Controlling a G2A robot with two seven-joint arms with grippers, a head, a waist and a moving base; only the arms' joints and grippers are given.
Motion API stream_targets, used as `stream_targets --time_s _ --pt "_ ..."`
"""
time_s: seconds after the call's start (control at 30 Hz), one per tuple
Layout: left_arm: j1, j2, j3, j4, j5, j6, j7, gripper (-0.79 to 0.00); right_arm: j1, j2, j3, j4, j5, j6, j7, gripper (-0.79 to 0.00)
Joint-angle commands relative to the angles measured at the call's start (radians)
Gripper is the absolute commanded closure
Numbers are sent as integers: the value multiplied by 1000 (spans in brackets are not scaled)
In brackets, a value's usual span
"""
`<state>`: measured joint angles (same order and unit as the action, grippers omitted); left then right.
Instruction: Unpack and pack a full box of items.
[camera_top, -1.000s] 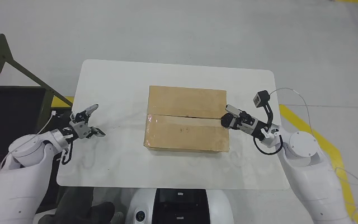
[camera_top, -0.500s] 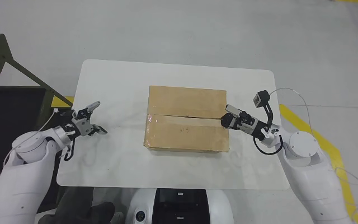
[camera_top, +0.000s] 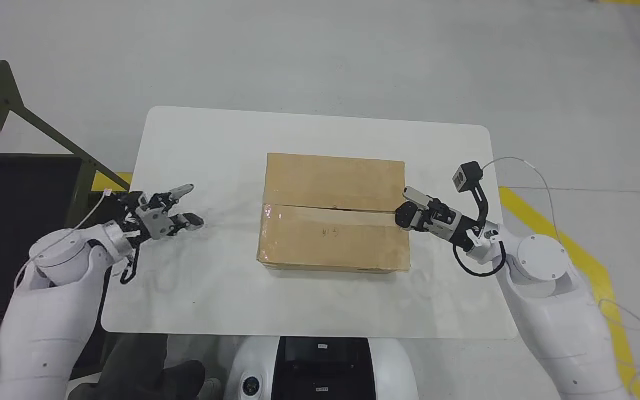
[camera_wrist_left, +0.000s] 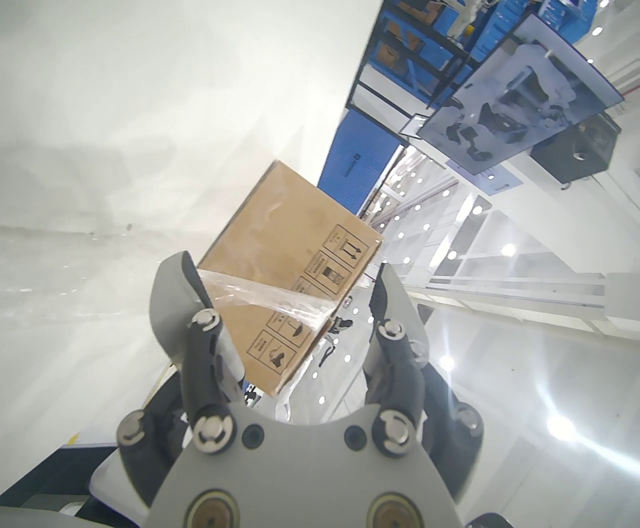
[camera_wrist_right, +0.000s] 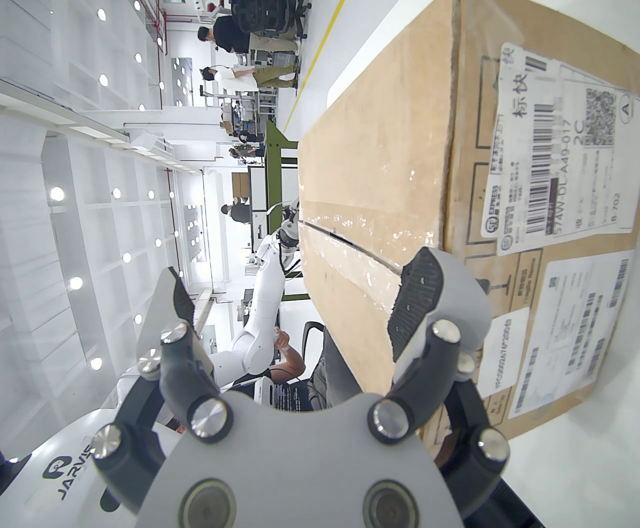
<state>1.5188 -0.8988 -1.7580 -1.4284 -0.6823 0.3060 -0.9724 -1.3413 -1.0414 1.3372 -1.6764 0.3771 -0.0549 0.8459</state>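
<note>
Cardboard box (camera_top: 334, 214) sits closed at the centre of the white counter (camera_top: 200, 140), with clear tape (camera_wrist_left: 270, 297) over the seam at its 9 o'clock end. Left tool (camera_top: 189, 204), fingers spread, hovers at the box's 9 o'clock, well apart. Right tool (camera_top: 408, 212), also spread, sits at 3 o'clock, just beside the end wall. Recommended: brace one end, part the tape along the seam, then lift both flaps evenly.

Closed brown cardboard box (camera_top: 335, 210) standing as obstacle in the middle of the white bench (camera_top: 200, 140). Between it and the left tool (camera_top: 189, 204), fingers spread, a bare strip of bench. Free strips also along both long sides of the box. At its right end almost no gap: right tool (camera_top: 403, 213), fingers apart, just against the edge.
</note>
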Motion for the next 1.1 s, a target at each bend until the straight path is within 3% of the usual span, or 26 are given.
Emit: stream_targets --time_s 0.0,0.17,0.3,0.33,0.4,0.47,0.7,1.07 --pt "18 -2 -17 -11 -46 -28 -12 -563 0 0 0 0 0 0 0 -785" --pt "82 -11 -56 -48 -156 -95 -35 -486 0 0 0 0 0 0 0 -785" --pt "134 -18 -68 -89 -198 -137 -40 -526 0 0 0 0 0 0 0 -785" --pt "148 -20 -68 -101 -204 -155 -36 -563 0 0 0 0 0 0 0 -785" --pt "182 -26 -62 -131 -213 -197 -21 -723 0 0 0 0 0 0 0 -785" --pt "214 -34 -50 -160 -227 -243 1 -785 0 0 0 0 0 0 0 -785" --pt "276 -56 2 -225 -230 -375 99 -785 0 0 0 0 0 0 0 -785" --pt "251 -91 149 -281 -149 -526 299 -754 0 0 0 0 0 0 0 -785"
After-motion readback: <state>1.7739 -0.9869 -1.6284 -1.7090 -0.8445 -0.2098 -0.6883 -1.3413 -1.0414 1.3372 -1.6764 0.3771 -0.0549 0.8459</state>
